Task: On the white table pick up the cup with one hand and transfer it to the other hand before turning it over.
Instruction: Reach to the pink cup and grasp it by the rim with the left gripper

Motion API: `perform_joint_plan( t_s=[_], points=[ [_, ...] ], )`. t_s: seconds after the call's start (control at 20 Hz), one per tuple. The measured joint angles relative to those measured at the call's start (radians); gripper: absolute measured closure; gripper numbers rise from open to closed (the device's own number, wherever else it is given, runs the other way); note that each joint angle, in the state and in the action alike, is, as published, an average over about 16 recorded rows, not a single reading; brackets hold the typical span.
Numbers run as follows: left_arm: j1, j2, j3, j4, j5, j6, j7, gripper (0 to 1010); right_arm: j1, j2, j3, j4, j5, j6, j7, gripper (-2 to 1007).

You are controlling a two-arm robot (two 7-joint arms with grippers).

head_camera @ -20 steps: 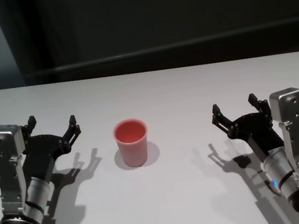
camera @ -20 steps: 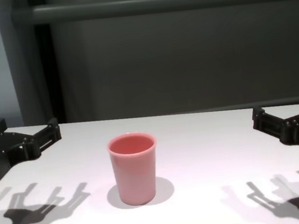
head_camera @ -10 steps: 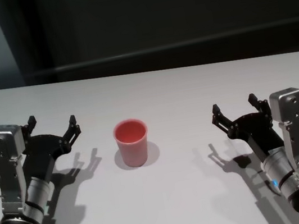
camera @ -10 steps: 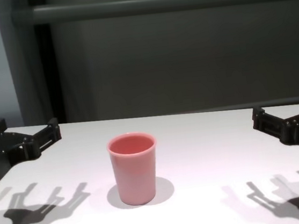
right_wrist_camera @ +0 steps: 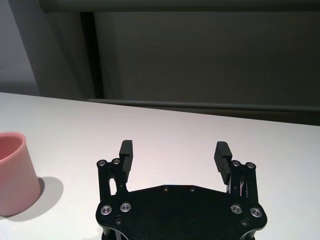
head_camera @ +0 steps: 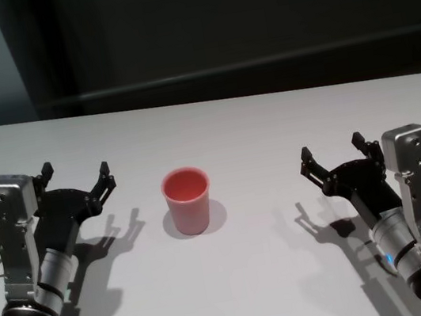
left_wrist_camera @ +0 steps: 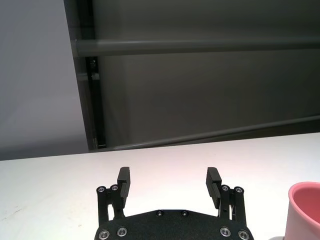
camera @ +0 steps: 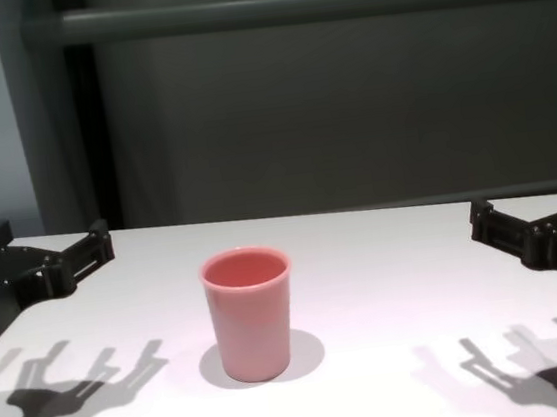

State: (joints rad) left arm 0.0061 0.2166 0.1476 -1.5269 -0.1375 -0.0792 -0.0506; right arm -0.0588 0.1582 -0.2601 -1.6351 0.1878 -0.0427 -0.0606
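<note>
The pink cup (head_camera: 188, 202) stands upright, mouth up, on the white table (head_camera: 229, 123), midway between my two arms. My left gripper (head_camera: 77, 173) hovers to the cup's left, open and empty, fingers pointing forward. To the cup's right, farther off, my right gripper (head_camera: 330, 147) is also open and empty. In the chest view the cup (camera: 251, 317) stands apart from the left gripper (camera: 49, 240) and the right gripper (camera: 535, 204). The cup (left_wrist_camera: 305, 210) shows at the edge of the left wrist view beside the open left gripper (left_wrist_camera: 169, 175), and the cup (right_wrist_camera: 15, 172) shows beside the open right gripper (right_wrist_camera: 174, 147).
A dark wall with a horizontal grey rail (camera: 286, 6) stands behind the table's far edge. Nothing else lies on the tabletop; only the cup's and the grippers' shadows (camera: 67, 384) fall on it.
</note>
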Motion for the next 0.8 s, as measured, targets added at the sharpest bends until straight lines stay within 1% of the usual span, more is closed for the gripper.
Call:
perform_joint_plan(
  t_s=[0.8],
  points=[
    [0.000, 0.000, 0.000, 0.000, 0.000, 0.000, 0.000, 9, 0.000, 0.000, 0.000, 0.000, 0.000, 0.000, 0.000, 5]
  ],
)
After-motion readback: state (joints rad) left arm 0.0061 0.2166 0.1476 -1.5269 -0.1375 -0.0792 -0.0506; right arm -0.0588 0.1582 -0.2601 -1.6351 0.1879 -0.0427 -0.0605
